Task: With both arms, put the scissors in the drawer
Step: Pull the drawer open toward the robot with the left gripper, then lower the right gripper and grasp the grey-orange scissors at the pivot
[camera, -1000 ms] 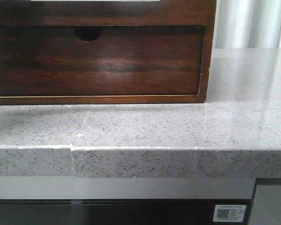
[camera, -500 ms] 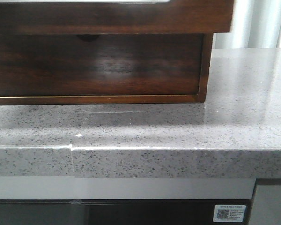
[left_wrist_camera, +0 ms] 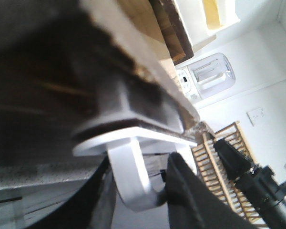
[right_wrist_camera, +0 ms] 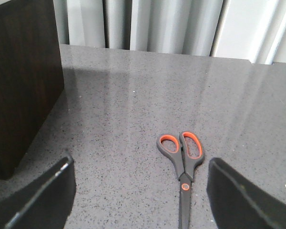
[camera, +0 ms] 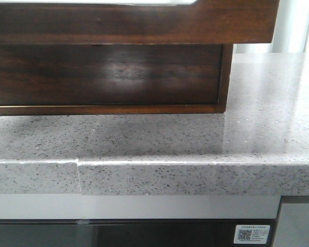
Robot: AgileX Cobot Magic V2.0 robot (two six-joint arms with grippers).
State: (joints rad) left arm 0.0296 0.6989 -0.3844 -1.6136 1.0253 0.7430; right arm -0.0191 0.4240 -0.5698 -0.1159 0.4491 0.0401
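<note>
The drawer [camera: 134,23], glossy dark-brown with a plain front and a white inner rim, juts out over the counter at the top of the front view. It hides the top of the taller drawer front [camera: 108,72] below. In the blurred left wrist view, my left gripper [left_wrist_camera: 136,200] has its dark fingers [left_wrist_camera: 190,191] closed around a white curved handle [left_wrist_camera: 131,176] under the drawer's edge. The scissors [right_wrist_camera: 183,164], grey with orange-lined handles, lie flat on the counter between the fingers of my open, empty right gripper [right_wrist_camera: 139,191]. Neither gripper shows in the front view.
The dark wood cabinet side [right_wrist_camera: 19,86] stands close beside the right gripper. The speckled grey counter [camera: 195,139] ends at a front edge [camera: 154,177]. A slatted wooden frame and a white appliance [left_wrist_camera: 209,74] show past the left gripper.
The drawer has slid out toward the camera and now covers the half-round notch of the lower drawer front. Its shadow on the counter has grown.
</note>
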